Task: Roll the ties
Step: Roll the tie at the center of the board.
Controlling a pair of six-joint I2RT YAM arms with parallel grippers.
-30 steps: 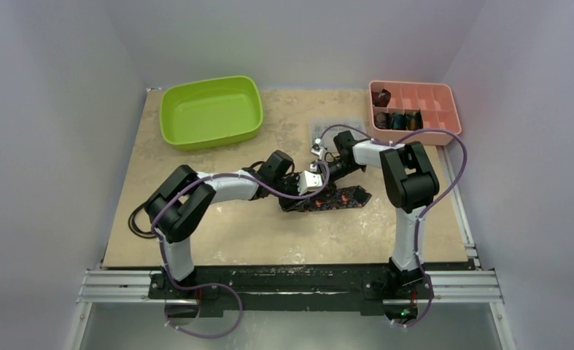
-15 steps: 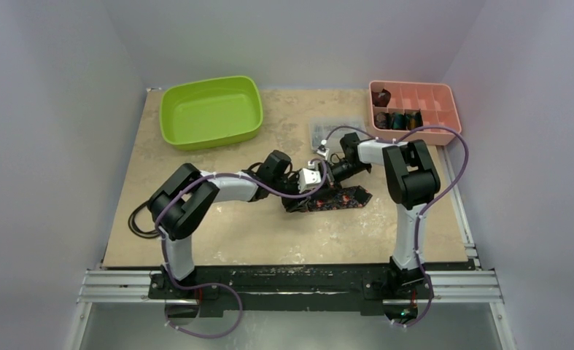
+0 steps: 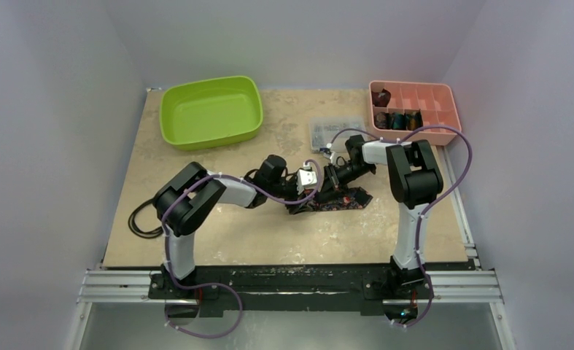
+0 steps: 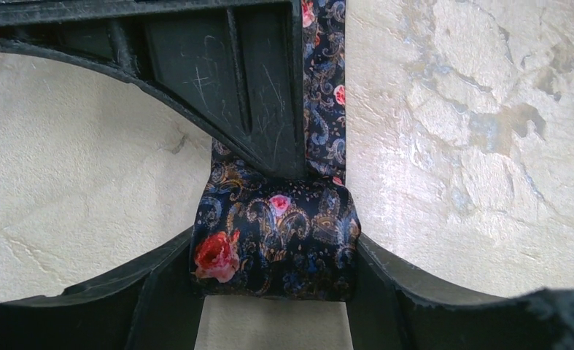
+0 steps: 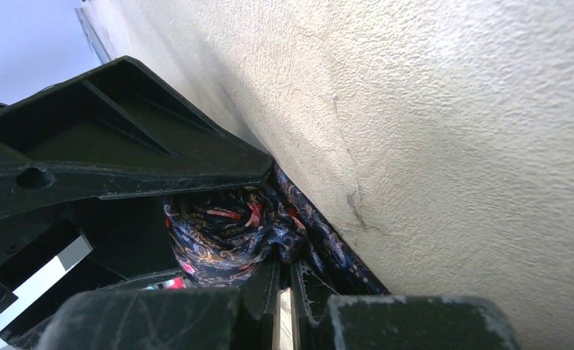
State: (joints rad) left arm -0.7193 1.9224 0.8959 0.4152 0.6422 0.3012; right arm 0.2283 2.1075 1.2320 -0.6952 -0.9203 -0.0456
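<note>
A: Tie (image 3: pixel 340 201), black with red floral print. Location?
B: Centre of surface (image 3: pixel 254 237), partly rolled, flat length running right.
A: Left hand (image 4: pixel 273 288)?
B: Fingers (image 4: pixel 160 310) touching both sides of the roll. Gripping or not, cannot tell.
A: Right hand (image 5: pixel 284 292)?
B: Closed, pressed on the tie beside the roll.

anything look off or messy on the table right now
Nothing stands out. The tie lies flat on the table, its rolled end neat between the left gripper's fingers, the shut right gripper touching it. Other rolls sit in the pink tray.
</note>
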